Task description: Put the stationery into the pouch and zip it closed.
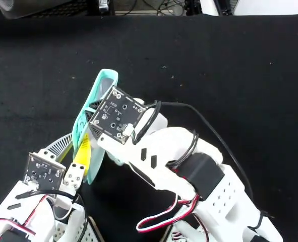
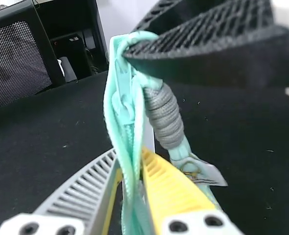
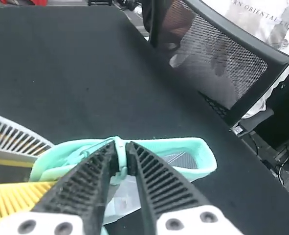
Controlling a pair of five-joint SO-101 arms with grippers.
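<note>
The mint zip pouch [image 1: 102,83] hangs on edge above the black table [image 1: 229,65], lifted between both arms. Your left gripper [image 2: 129,164] has its grey and yellow jaws closed on the zipper seam low down. Your right gripper [image 3: 119,149] has its black jaws pinched almost together on the zip's pull cord, about midway along the seam. Judge the pouch light, soft and floppy: it will likely sag and twist wherever unsupported. Anchor one grip on the seam end, and take the cord pull, not the cloth, for zipping.
</note>
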